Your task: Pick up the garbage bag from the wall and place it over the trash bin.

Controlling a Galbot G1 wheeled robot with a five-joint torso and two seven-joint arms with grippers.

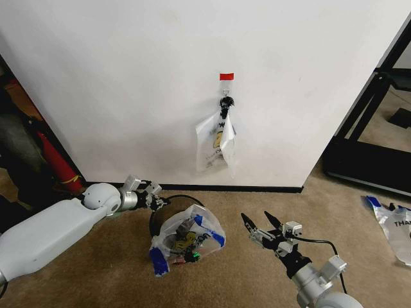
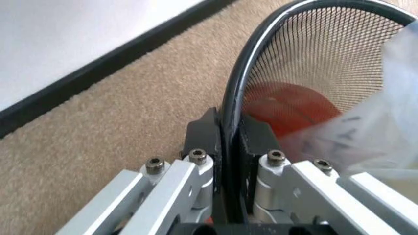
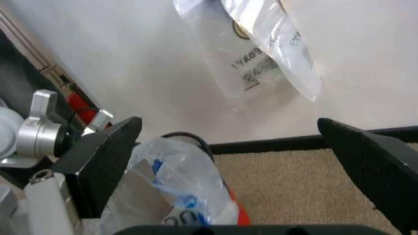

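The trash bin (image 1: 172,199) stands on the carpet close to the wall (image 1: 128,77); it has a black mesh wall and a red bottom. The garbage bag (image 1: 186,239), see-through with blue edges, lies draped over the bin's front side and mouth. My left gripper (image 1: 156,197) is shut on the bin's black rim (image 2: 261,54), one finger (image 2: 199,134) outside and one inside the mesh, with the bag (image 2: 385,122) just beyond. My right gripper (image 1: 259,224) hovers open to the right of the bin, holding nothing. Between its fingers (image 3: 107,156) the bag (image 3: 176,176) and bin rim (image 3: 193,139) show.
More bags (image 1: 218,141) of the same print hang from a black hook (image 1: 226,101) under a red tape strip (image 1: 226,76). Another like bag (image 1: 393,224) lies flat on the carpet at the right. A black frame (image 1: 366,128) stands far right and dark clutter (image 1: 32,147) far left.
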